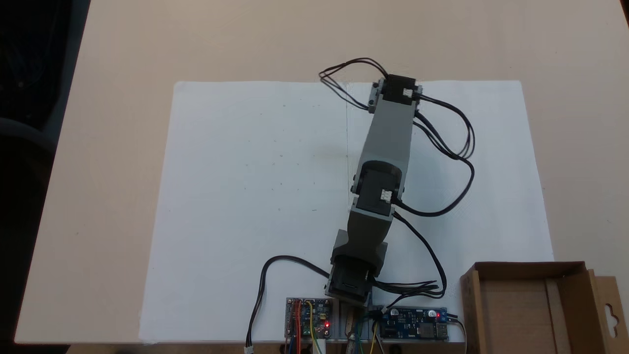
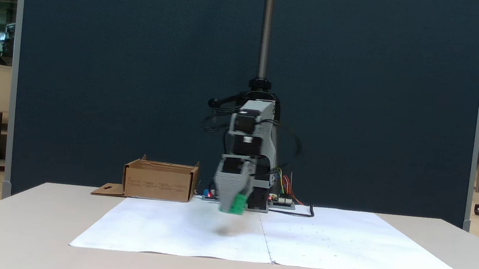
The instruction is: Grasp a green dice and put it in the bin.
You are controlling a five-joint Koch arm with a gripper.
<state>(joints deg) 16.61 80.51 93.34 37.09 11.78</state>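
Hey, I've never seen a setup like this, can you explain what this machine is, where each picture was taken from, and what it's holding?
This is a small hobby robot arm bolted at one edge of a table. One fixed view looks straight down on it; the other looks at it from the front at table level. White paper sheets cover the work area, with circuit boards and wires at the arm's base. A brown cardboard bin stands open beside the base. In the front view, the end effector is shut on a green dice, held clear above the paper and a bit blurred.
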